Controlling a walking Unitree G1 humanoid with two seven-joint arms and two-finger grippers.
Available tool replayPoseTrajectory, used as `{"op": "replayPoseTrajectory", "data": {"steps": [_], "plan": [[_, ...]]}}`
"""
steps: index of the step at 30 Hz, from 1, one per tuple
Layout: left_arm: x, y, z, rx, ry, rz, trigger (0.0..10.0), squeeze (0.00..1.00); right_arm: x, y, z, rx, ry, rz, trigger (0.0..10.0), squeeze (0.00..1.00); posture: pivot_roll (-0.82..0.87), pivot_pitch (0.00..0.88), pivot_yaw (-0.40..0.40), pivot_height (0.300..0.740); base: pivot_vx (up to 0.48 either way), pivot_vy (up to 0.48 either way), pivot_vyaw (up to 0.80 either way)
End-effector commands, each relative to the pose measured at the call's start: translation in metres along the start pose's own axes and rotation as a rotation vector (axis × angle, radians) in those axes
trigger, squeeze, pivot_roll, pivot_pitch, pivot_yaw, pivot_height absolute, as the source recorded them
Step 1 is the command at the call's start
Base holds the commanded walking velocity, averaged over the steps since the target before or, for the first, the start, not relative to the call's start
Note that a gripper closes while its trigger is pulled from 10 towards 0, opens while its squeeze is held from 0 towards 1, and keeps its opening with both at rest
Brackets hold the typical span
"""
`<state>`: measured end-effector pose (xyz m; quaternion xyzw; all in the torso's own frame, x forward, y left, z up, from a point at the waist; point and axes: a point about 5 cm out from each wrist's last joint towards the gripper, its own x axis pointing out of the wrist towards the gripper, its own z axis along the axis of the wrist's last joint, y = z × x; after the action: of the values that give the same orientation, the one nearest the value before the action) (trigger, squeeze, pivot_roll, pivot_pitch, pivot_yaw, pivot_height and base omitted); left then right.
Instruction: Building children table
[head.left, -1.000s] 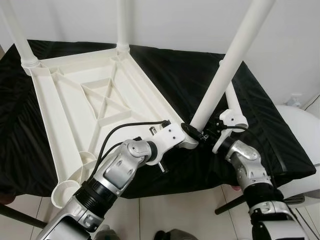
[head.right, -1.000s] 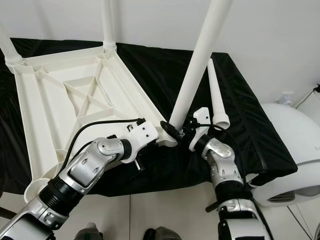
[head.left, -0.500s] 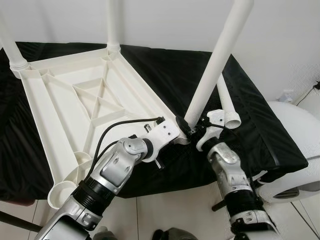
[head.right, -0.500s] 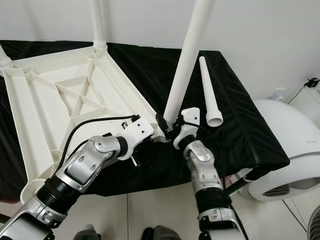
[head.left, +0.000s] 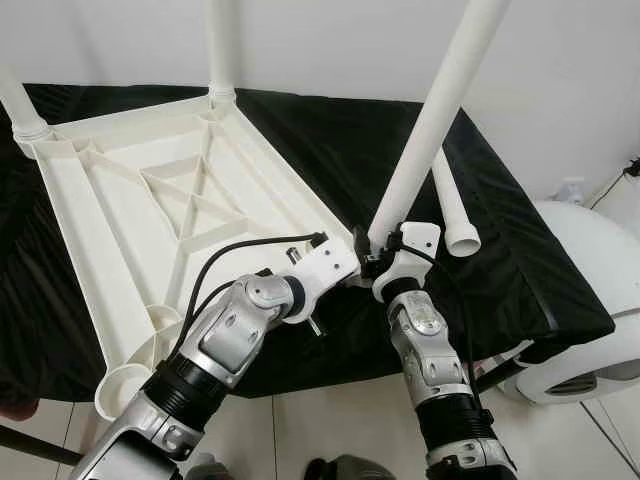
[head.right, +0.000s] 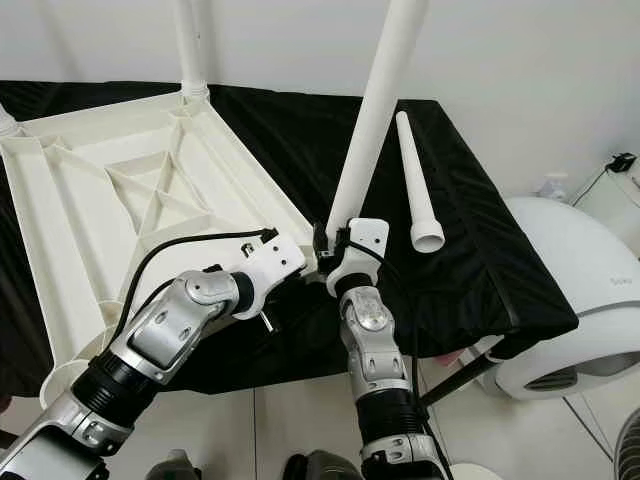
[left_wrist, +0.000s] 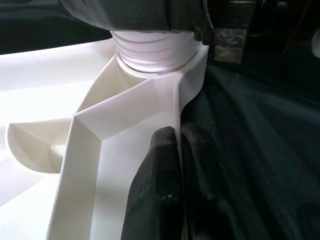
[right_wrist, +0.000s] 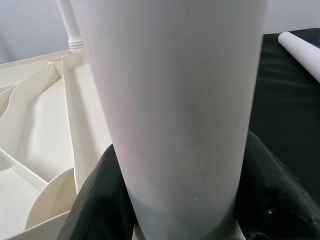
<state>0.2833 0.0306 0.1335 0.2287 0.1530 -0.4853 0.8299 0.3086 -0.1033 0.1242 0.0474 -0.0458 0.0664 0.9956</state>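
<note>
- An upturned white tabletop (head.left: 150, 210), ribbed underside up, is laid on a black cloth (head.left: 500, 250) over a bench
- Two white legs are seen fitted upright at its far corners, one far left (head.left: 20, 105) and one at the far middle (head.left: 222, 50)
- A third leg (head.left: 430, 130) is held tilted at the near right corner, its lower end at the socket (left_wrist: 155, 55), whose ribbed collar is seen in the left wrist view
- The right gripper (head.left: 372, 258) is clamped around the base of that leg; in the right wrist view its black fingers (right_wrist: 100, 200) are pressed against both sides of the tube
- The left gripper (left_wrist: 175, 165) is pinched shut on the tabletop's thin side wall just beside the socket, one finger inside the wall and one outside
- A fourth leg (head.left: 450, 205) is left loose on the cloth just to the right of the held one, open end toward the robot
- An empty socket (head.left: 125, 385) is seen at the near left corner, past the cloth's edge
- A white rounded appliance (head.left: 590, 290) is seen on the floor at the right
</note>
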Motion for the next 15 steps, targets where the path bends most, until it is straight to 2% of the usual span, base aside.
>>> {"op": "replayPoseTrajectory", "data": {"steps": [1, 5, 6, 11, 13, 15], "plan": [[0.003, -0.014, 0.012, 0.027, -0.048, -0.086, 10.0, 0.00, 0.000, -0.003, 0.006, -0.001, -0.015, -0.024, 10.0, 0.00, 0.04, 0.023, -0.101, 0.740, 0.000, 0.000, 0.00], [0.003, -0.014, 0.012, 0.026, -0.047, -0.086, 10.0, 0.00, -0.001, -0.007, 0.007, -0.001, -0.023, -0.032, 10.0, 0.00, 0.04, 0.022, -0.100, 0.740, 0.000, 0.000, 0.00], [0.003, -0.014, 0.012, 0.025, -0.048, -0.087, 10.0, 0.00, -0.003, -0.012, 0.006, -0.011, -0.015, -0.050, 10.0, 1.00, 0.04, 0.021, -0.100, 0.740, 0.000, 0.000, 0.00], [0.003, -0.015, 0.013, 0.028, -0.052, -0.091, 10.0, 0.00, -0.005, -0.025, 0.006, -0.020, -0.017, -0.076, 10.0, 1.00, 0.04, 0.019, -0.099, 0.740, 0.000, 0.000, 0.00], [0.003, -0.015, 0.013, 0.028, -0.052, -0.091, 10.0, 0.00, -0.005, -0.025, 0.006, -0.020, -0.017, -0.076, 10.0, 1.00, 0.04, 0.019, -0.099, 0.740, 0.000, 0.000, 0.00], [0.004, -0.015, 0.014, 0.030, -0.053, -0.091, 10.0, 0.00, -0.007, -0.034, 0.007, -0.032, -0.027, -0.063, 10.0, 1.00, 0.04, 0.017, -0.098, 0.740, 0.000, 0.000, 0.00]]}}
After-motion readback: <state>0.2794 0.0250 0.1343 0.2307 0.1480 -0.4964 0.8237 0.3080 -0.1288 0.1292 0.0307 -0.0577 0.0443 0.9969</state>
